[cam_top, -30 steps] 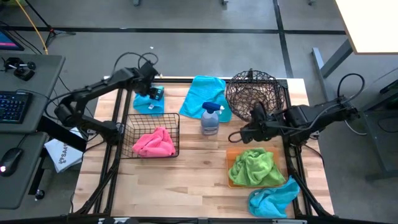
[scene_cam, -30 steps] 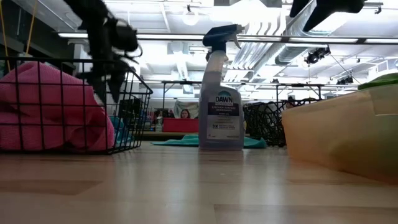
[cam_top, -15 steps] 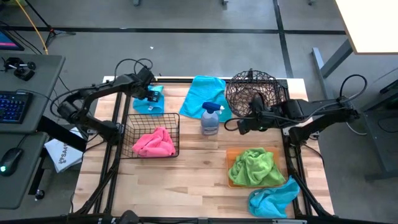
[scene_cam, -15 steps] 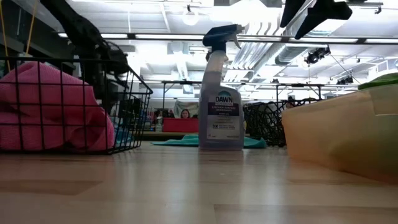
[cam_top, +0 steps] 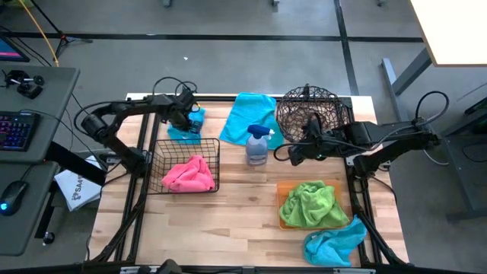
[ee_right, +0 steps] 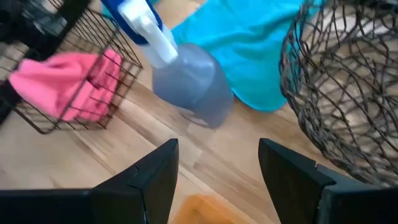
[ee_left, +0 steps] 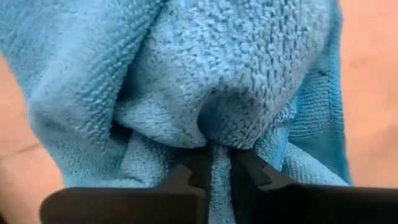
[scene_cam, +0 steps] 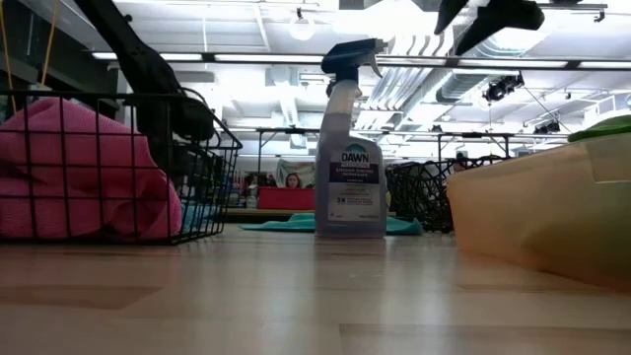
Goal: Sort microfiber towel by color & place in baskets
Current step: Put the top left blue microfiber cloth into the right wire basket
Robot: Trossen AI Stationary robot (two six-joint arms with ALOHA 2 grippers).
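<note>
Lowered since the earlier frame, left gripper at upper left, jaws pinched on a blue towel. Right gripper at centre right beside the round basket, jaws spread, holding nothing.

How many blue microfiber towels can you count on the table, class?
3. One blue towel is pinched in the left end effector at the table's far left, one lies spread behind the spray bottle, one sits crumpled at the near right corner.

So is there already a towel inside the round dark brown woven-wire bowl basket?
No, the round dark brown woven-wire bowl basket holds nothing; only the wooden table shows through its wires.
</note>
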